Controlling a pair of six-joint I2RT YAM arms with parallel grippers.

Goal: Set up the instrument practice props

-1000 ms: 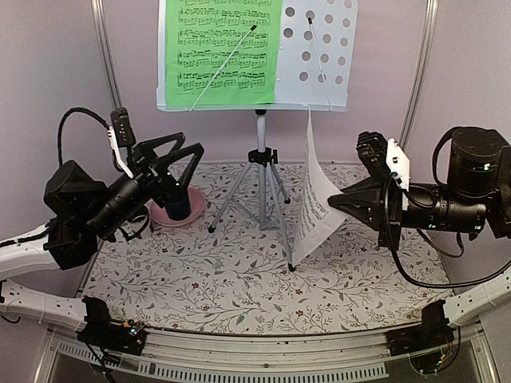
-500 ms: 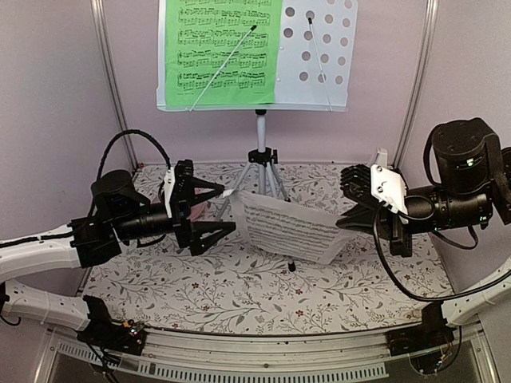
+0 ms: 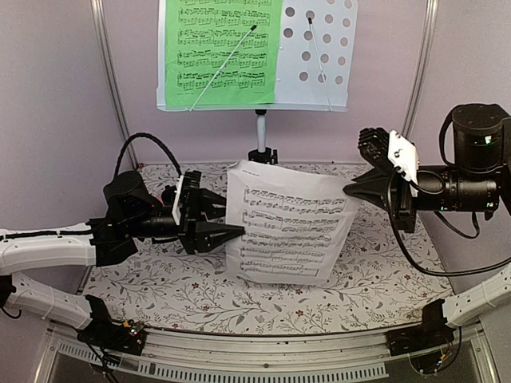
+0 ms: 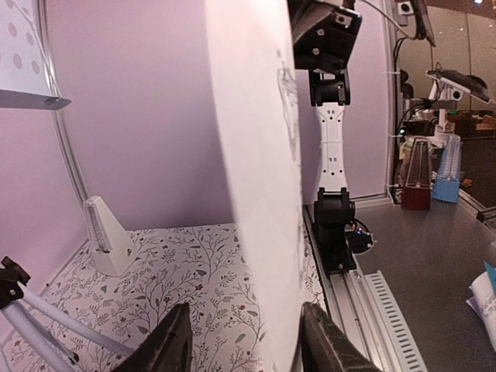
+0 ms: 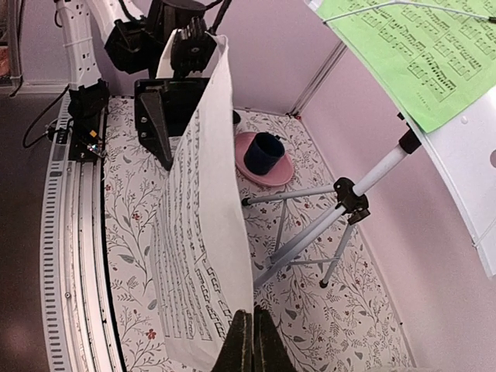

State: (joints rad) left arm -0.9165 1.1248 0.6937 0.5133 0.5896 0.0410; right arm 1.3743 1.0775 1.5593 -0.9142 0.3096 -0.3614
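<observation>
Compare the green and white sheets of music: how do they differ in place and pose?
The green sheet rests flat on the stand's desk; the white sheet hangs in the air, bowed. Nothing grips the green sheet; the right claw is shut on the white sheet's edge, the left claw straddles the other edge. Both carry printed staves.

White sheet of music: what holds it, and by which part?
The right gripper, jaws shut, pinches the white sheet at its right edge; the left gripper only straddles its left edge, jaws open.
</observation>
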